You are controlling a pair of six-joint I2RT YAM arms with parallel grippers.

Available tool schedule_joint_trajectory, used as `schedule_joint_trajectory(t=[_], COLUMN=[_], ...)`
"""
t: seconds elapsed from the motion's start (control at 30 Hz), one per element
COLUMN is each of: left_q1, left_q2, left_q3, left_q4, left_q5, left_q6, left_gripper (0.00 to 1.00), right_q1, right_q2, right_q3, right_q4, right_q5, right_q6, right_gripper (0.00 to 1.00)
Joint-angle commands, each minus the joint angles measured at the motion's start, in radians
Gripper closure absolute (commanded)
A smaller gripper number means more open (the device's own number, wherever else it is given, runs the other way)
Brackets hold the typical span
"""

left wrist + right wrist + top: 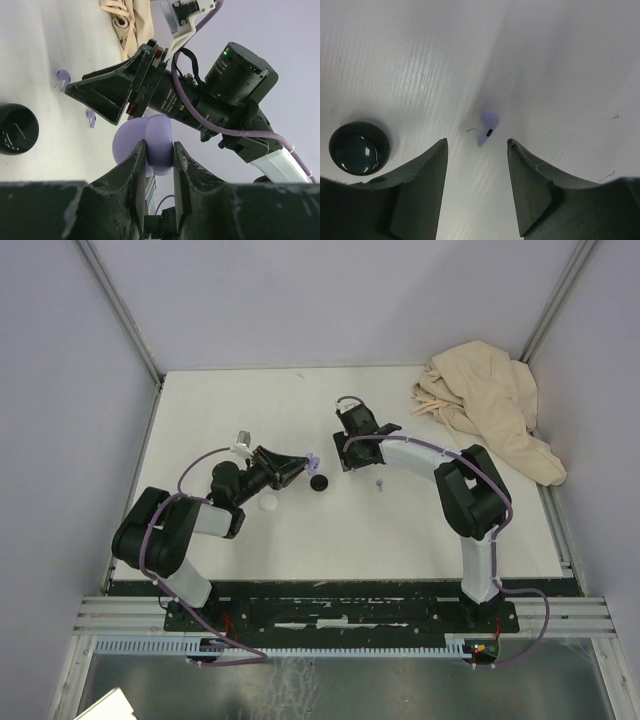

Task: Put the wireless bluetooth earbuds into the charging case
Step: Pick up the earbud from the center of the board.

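My left gripper is shut on a rounded lavender charging case and holds it above the table; it also shows in the top view with the case at its tip. Two lavender earbuds lie on the white table beyond it. My right gripper is open and empty, jaws wide, pointing down just short of one lavender earbud. In the top view the right gripper is close to the right of the case, and one earbud lies near it.
A black round disc lies just below the two grippers, also in the wrist views. A white disc lies by the left arm. A crumpled beige cloth sits at the back right corner.
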Motion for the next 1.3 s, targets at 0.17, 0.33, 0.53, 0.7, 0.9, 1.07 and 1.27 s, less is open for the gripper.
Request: schedule_joint_trajectory(t=[0.17, 0.33, 0.53, 0.7, 0.9, 1.07, 1.27], left_q1=[0.020, 0.023, 0.026, 0.029, 0.032, 0.033, 0.035], left_q2=[-0.019, -0.014, -0.012, -0.010, -0.008, -0.006, -0.001], left_q3=[-0.018, -0.017, -0.015, -0.013, -0.012, -0.010, -0.011], left_q4=[0.098, 0.107, 0.107, 0.108, 0.109, 0.110, 0.111], left_q5=[-0.004, 0.001, 0.004, 0.007, 0.007, 0.008, 0.008], left_q6=[-0.051, -0.056, -0.057, -0.059, -0.060, -0.062, -0.063], left_gripper=[0.97, 0.97, 0.97, 0.97, 0.97, 0.97, 0.97], right_q1=[-0.019, -0.026, -0.036, -0.041, -0.042, -0.044, -0.044], right_q2=[0.061, 0.084, 0.104, 0.123, 0.137, 0.147, 0.150], right_q3=[0.111, 0.127, 0.142, 0.155, 0.170, 0.179, 0.181], right_q4=[-0.020, -0.032, -0.044, -0.049, -0.062, -0.077, -0.093], right_q5=[0.021, 0.018, 0.012, 0.001, -0.006, -0.009, -0.007], right_q6=[0.047, 0.063, 0.068, 0.068, 0.068, 0.067, 0.066], right_gripper=[0.44, 0.46, 0.48, 0.51, 0.56, 0.63, 0.69])
